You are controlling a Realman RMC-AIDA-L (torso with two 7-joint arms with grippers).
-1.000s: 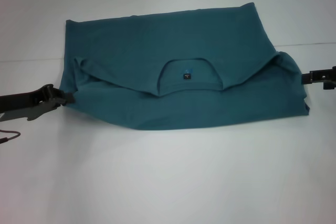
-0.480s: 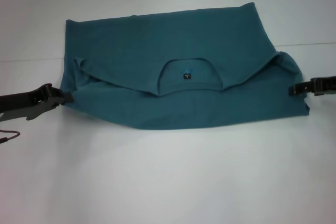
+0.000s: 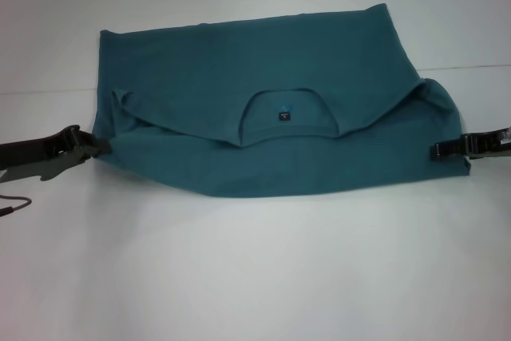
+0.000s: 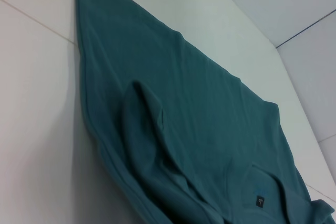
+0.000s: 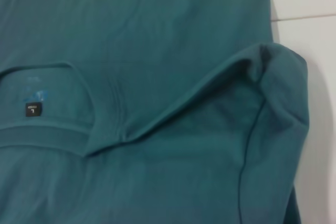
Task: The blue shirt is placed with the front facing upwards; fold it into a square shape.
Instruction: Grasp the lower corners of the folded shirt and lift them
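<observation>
- The large teal-blue cotton T-shirt [image 3: 271,121] lies folded across the middle of the white table [image 3: 255,277], its collar opening and small dark neck label [image 3: 284,116] facing up.
- The black left gripper [image 3: 97,148] meets the shirt's left edge, level with the label; its fingers are shut, pinching cloth.
- The black right gripper [image 3: 437,150] lies over the shirt's right edge, slightly nearer than the label; whether its fingers are open or shut cannot be told.
</observation>
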